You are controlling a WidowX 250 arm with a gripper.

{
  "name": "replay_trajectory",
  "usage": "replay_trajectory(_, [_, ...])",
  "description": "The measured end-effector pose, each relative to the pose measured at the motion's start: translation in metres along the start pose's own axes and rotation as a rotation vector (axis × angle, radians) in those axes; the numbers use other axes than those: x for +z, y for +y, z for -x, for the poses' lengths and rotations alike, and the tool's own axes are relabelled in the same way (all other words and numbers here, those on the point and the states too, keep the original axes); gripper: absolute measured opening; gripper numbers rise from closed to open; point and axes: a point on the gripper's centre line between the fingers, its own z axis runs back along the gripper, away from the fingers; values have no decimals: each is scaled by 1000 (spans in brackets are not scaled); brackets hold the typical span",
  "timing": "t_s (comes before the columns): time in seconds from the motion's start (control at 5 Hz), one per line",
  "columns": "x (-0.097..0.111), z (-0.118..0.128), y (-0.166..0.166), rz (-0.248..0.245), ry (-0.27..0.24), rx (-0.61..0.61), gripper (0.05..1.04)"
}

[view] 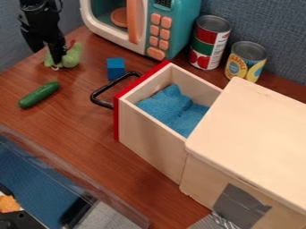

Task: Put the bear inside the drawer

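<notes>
At upper left, green bear (72,57), red patch near top; end effector (48,54) over it, hold unclear.

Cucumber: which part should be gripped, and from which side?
Probably best at the middle of the cucumber, coming straight down from above and closing across its narrow width. It lies on its side on the table, long and slim with rounded ends, so an end grip would likely slip or let it swivel.
</notes>
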Motion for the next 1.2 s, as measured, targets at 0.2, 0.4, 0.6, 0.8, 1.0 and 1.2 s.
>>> replay_trajectory(0.2, [-6,-8,4,22,-19,47,664])
replay_trajectory(0.4, [-3,-8,2,70,-36,40,437])
replay_trajectory(0.6, [14,-6,-7,144,-72,-3,355])
replay_trajectory(0.8, [55,-6,-14,202,-170,-80,334])
replay_trajectory(1.0, [93,-4,-25,250,-247,-163,334])
replay_trajectory(1.2, [111,4,-46,306,-270,-258,334])
